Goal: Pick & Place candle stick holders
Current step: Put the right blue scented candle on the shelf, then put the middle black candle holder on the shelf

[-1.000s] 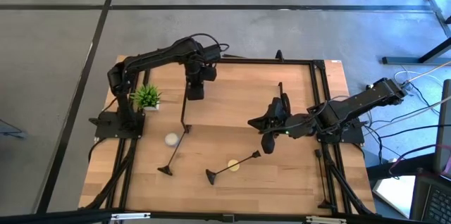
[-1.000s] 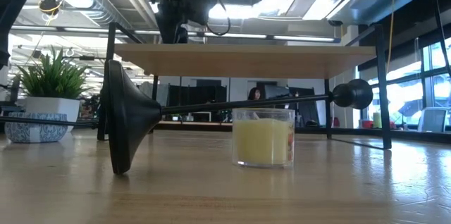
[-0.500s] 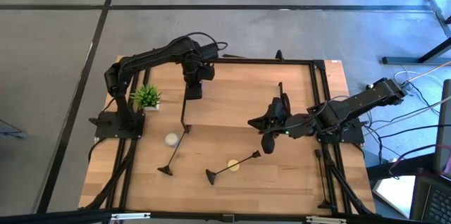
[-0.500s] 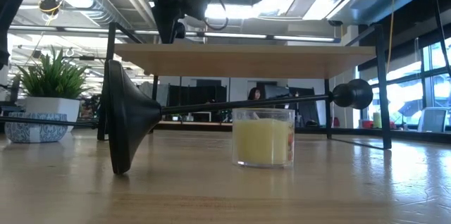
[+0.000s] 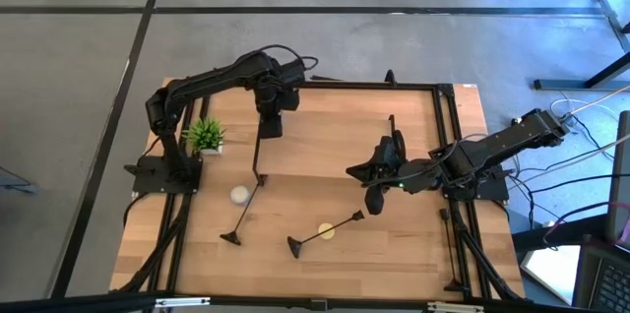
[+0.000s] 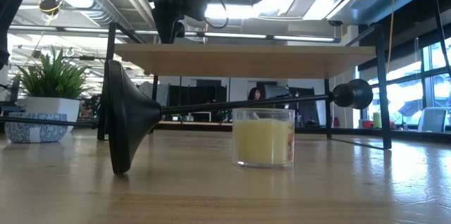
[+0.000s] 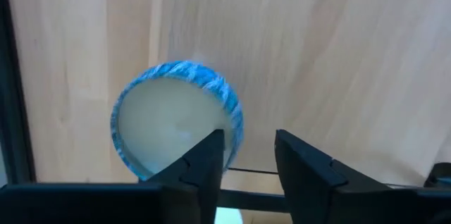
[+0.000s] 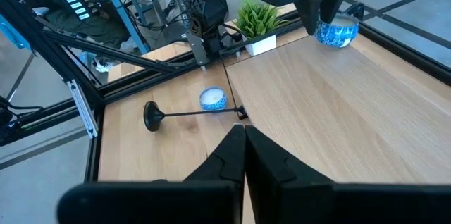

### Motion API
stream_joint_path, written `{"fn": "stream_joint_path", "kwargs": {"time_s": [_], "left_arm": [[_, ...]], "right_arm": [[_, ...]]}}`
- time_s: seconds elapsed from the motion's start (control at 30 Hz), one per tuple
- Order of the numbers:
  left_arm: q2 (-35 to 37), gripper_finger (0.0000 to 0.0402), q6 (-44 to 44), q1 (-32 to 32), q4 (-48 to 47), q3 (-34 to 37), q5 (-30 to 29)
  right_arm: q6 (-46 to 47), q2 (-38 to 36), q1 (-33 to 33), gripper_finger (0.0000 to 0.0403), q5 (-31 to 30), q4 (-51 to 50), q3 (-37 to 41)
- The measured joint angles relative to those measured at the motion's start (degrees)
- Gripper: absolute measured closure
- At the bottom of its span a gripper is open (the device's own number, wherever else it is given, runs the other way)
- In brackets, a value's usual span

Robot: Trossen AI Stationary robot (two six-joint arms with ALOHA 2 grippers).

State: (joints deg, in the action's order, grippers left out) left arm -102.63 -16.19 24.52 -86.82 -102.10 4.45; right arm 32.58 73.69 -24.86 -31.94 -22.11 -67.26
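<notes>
You are hovering the left gripper (image 7: 244, 155), fingers spread and empty, over the shelf (image 5: 325, 136); three candlesticks (image 5: 325, 233) are lying on the table below. Lower squarely onto a stem.

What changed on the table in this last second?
Only the left gripper moved, edging slightly sideways above the blue-rimmed candle; its fingers stand apart, holding nothing. The right gripper, the yellow candle, the candlestick beside it and the other candlesticks stayed put.
</notes>
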Motion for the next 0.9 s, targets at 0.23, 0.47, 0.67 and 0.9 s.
{"fn": "stream_joint_path", "kwargs": {"time_s": [0.23,0.47,0.67,0.9], "left_arm": [[0.0,0.024,0.7,-2.0,-0.2,0.0,0.5],[1.0,0.0238,1.0,-3.5,0.2,0.0,-0.3],[3.8,0.0238,1.6,-2.9,3.1,0.0,-6.3],[5.9,0.0238,2.1,-0.3,6.1,0.0,-9.8]], "right_arm": [[0.0,0.0,0.0,0.0393,0.0,0.0,0.0],[0.0,0.0,0.0,0.0393,0.0,0.0,0.0],[0.0,0.0,0.0,0.0393,0.0,-0.2,0.0],[0.1,0.0,0.1,0.0393,-0.2,-0.4,0.0]]}}
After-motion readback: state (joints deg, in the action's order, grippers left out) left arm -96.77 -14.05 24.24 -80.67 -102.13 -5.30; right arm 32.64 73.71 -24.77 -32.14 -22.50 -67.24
